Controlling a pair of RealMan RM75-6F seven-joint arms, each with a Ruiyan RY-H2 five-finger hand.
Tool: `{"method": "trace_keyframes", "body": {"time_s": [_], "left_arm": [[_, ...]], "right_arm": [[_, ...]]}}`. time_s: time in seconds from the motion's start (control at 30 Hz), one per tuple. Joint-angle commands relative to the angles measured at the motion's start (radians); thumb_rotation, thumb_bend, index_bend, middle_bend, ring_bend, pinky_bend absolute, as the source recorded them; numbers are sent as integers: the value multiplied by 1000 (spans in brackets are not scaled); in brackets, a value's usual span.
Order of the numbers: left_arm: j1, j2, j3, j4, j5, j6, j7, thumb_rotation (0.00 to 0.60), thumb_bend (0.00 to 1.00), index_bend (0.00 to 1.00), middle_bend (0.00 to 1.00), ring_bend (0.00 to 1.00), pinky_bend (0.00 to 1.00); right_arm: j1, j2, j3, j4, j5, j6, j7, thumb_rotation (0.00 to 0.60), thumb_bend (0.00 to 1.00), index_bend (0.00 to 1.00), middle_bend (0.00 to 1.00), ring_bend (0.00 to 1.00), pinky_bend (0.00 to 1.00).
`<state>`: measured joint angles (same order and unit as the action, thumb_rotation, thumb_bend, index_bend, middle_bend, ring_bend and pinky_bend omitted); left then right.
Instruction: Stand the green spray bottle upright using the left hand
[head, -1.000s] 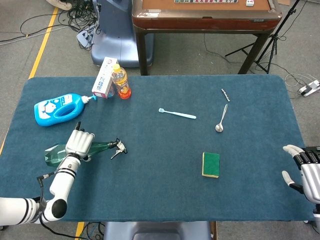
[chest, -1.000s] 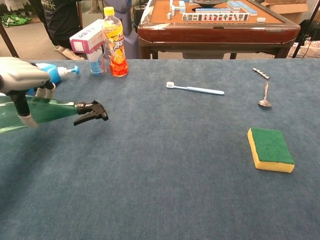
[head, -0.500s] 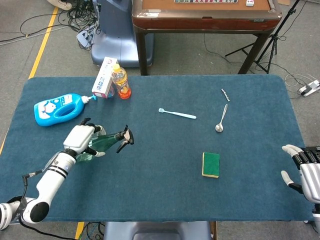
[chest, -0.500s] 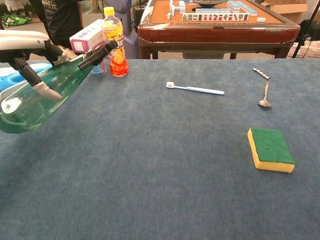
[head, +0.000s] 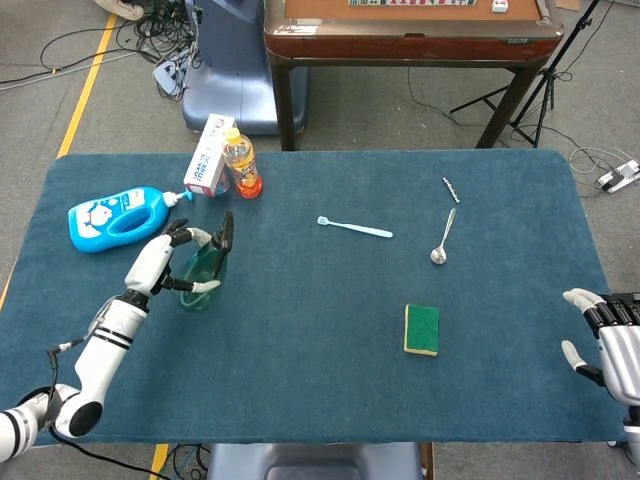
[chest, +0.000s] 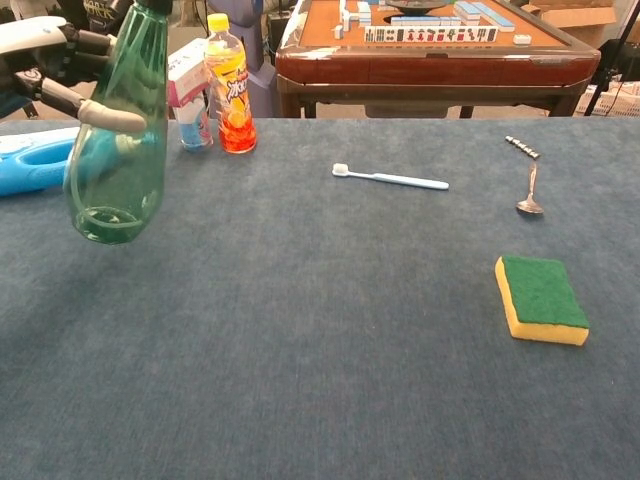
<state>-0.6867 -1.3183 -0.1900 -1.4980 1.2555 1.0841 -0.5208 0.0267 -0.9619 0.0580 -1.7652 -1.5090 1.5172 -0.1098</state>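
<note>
My left hand (head: 165, 262) (chest: 50, 65) grips the green spray bottle (head: 204, 270) (chest: 118, 140) around its body. The bottle is see-through green with a black trigger head and is lifted off the blue table cloth, nearly upright, its base tipped a little toward the camera. The black trigger head (head: 226, 230) points up. In the chest view the bottle fills the upper left and its top runs out of frame. My right hand (head: 608, 340) hovers above the table's right edge with its fingers apart, holding nothing.
A blue detergent bottle (head: 116, 217) lies left of the left hand. An orange drink bottle (head: 241, 163) and a white box (head: 207, 156) stand behind. A toothbrush (head: 354, 227), spoon (head: 442, 239) and green-yellow sponge (head: 421, 329) lie toward the middle and right.
The left hand has lifted the spray bottle from lying flat on the cloth and swung it up to nearly upright. The right hand has not moved.
</note>
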Motion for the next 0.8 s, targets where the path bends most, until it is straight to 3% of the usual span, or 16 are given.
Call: {"method": "trace_keyframes", "body": {"time_s": [0.03,0.4,0.8], "left_arm": [[25,-69,-10,124,78,18,-135,600,57,376,474,246,60],[31,-207,-21,327,94,36,-226,600,57,320,409,190,56],[47,-220,-25,382,50,-21,-184,600,57,304,388,160,41]], "right_arm": [[0,0,0,-1,0,0,-2,600,300,234,241,193,234],[-3,1,1,-10,6,5,-15,600,300,234,241,193,234],[-7,3,0,-12,7,9,-17,600,300,234,241,193,234]]}}
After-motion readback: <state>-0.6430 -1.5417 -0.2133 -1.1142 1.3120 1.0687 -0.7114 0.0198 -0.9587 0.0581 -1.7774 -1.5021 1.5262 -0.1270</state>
